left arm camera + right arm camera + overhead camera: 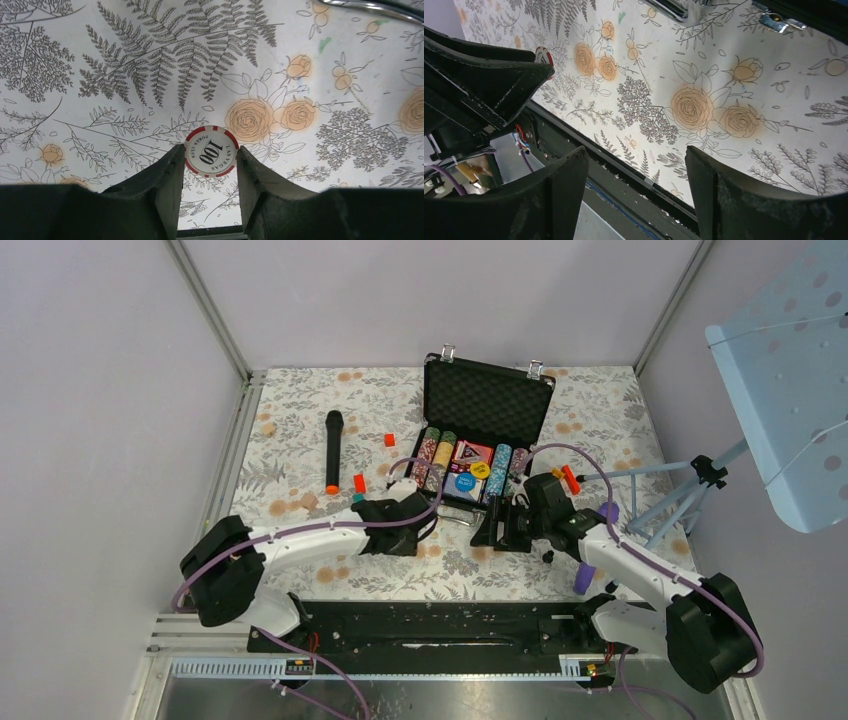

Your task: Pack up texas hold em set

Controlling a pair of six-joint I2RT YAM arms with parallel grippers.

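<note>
Red-and-white, the poker chip marked 100 sits clamped by its rim between the left gripper's fingers. From overhead the arm hides it, and whether it touches the floral tablecloth is unclear. The right gripper hangs nearby, jaws apart and empty. Grey walls enclose the table. The briefcase lies open at the far side, its long axis left to right and its lid upright.

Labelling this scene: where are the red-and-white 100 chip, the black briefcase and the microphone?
100 chip (210, 151), left wrist view, its printed face.
briefcase (487, 400), top external view, foam-lined lid.
microphone (333, 452), top external view, black shaft.
</note>
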